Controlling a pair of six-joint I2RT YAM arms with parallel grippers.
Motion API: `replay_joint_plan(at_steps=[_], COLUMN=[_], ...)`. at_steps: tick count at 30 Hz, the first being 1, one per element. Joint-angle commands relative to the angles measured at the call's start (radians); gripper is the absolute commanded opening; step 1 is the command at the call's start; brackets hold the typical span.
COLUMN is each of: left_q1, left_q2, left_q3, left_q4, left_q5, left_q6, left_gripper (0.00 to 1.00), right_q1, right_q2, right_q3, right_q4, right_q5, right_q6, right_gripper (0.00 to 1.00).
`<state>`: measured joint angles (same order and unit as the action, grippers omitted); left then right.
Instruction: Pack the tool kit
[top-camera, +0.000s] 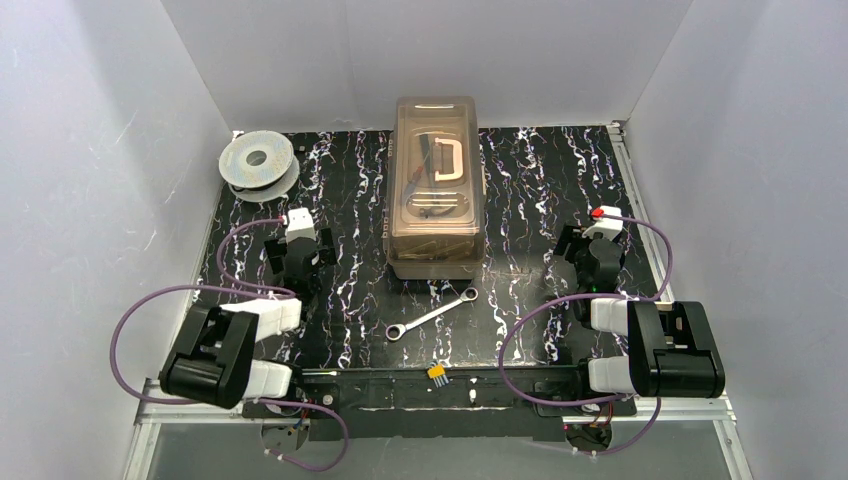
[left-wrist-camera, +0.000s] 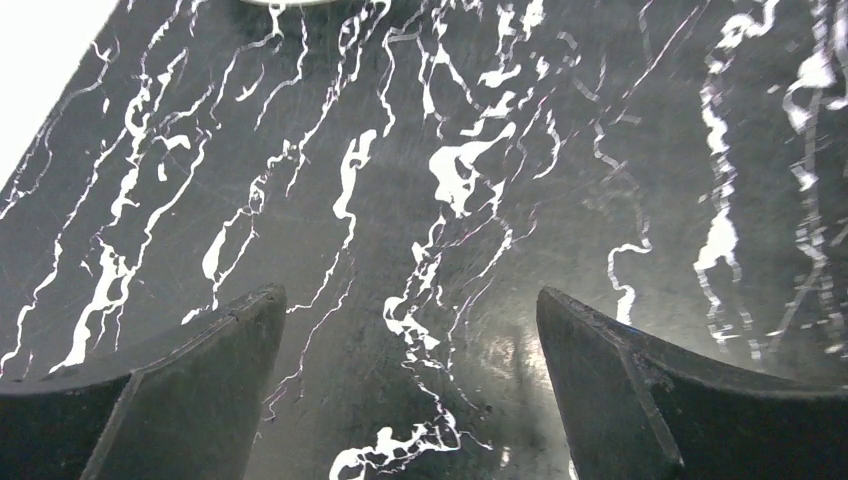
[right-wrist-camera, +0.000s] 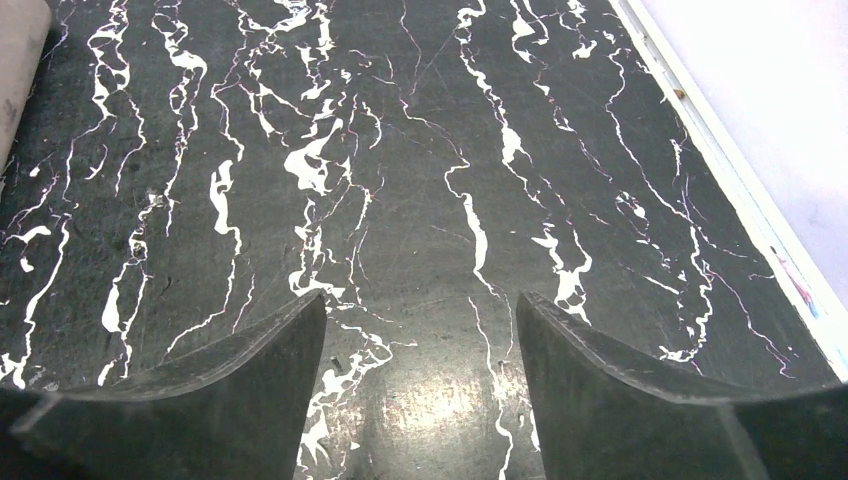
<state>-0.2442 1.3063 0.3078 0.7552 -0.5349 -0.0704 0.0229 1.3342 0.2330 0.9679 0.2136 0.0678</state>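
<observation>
The tan-brown toolbox (top-camera: 436, 190) stands closed at the table's middle back, with its smoky lid down and its beige handle (top-camera: 450, 160) lying on top. A silver wrench (top-camera: 431, 314) lies on the black marbled mat just in front of it. My left gripper (top-camera: 298, 262) hovers left of the box, open and empty; the left wrist view shows its fingers (left-wrist-camera: 190, 390) spread over bare mat. My right gripper (top-camera: 590, 262) hovers right of the box, open and empty, its fingers (right-wrist-camera: 230, 400) apart over bare mat. An edge of the toolbox (right-wrist-camera: 20, 60) shows at the right wrist view's top left.
A round grey spool (top-camera: 258, 163) lies at the back left. A small yellow and grey piece (top-camera: 438, 373) sits by the mat's front edge. White walls close in the back and sides. The mat's right rail (right-wrist-camera: 740, 190) runs near the right gripper.
</observation>
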Motion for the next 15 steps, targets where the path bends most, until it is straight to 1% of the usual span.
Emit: replay_joint_plan(at_steps=[1, 2, 3, 4, 5, 7, 9, 11, 12, 14, 15], left_q1=[0.025, 0.026, 0.029, 0.036, 0.046, 0.063, 0.093, 0.109, 0.115, 0.132, 0.141], left_q2=[0.01, 0.006, 0.017, 0.048, 0.092, 0.166, 0.16, 0.191, 0.191, 0.165, 0.173], left_q3=[0.024, -0.017, -0.071, -0.12, -0.14, -0.141, -0.139, -0.129, -0.125, -0.099, -0.087], left_q4=[0.026, 0.131, 0.267, 0.377, 0.447, 0.535, 0.485, 0.5, 0.493, 0.399, 0.39], left_q5=[0.082, 0.11, 0.144, 0.148, 0.143, 0.192, 0.281, 0.361, 0.38, 0.426, 0.44], left_q6=[0.067, 0.115, 0.147, 0.153, 0.146, 0.157, 0.134, 0.154, 0.154, 0.146, 0.143], left_gripper=[0.94, 0.93, 0.95, 0.97, 0.98, 0.98, 0.97, 0.95, 0.96, 0.97, 0.97], right_q1=[0.007, 0.007, 0.007, 0.007, 0.008, 0.008, 0.006, 0.005, 0.004, 0.004, 0.004], right_q2=[-0.009, -0.009, -0.009, -0.009, -0.009, -0.009, -0.008, -0.008, -0.009, -0.008, -0.008], right_q3=[0.002, 0.003, 0.003, 0.003, 0.003, 0.003, 0.004, 0.004, 0.005, 0.006, 0.005], right_q4=[0.063, 0.064, 0.064, 0.064, 0.063, 0.063, 0.061, 0.059, 0.059, 0.058, 0.057], right_q5=[0.027, 0.026, 0.025, 0.023, 0.023, 0.023, 0.018, 0.018, 0.018, 0.015, 0.014], right_q6=[-0.011, -0.01, -0.01, -0.01, -0.01, -0.009, -0.008, -0.009, -0.008, -0.008, -0.007], right_gripper=[0.81, 0.82, 0.82, 0.83, 0.84, 0.85, 0.86, 0.86, 0.87, 0.87, 0.87])
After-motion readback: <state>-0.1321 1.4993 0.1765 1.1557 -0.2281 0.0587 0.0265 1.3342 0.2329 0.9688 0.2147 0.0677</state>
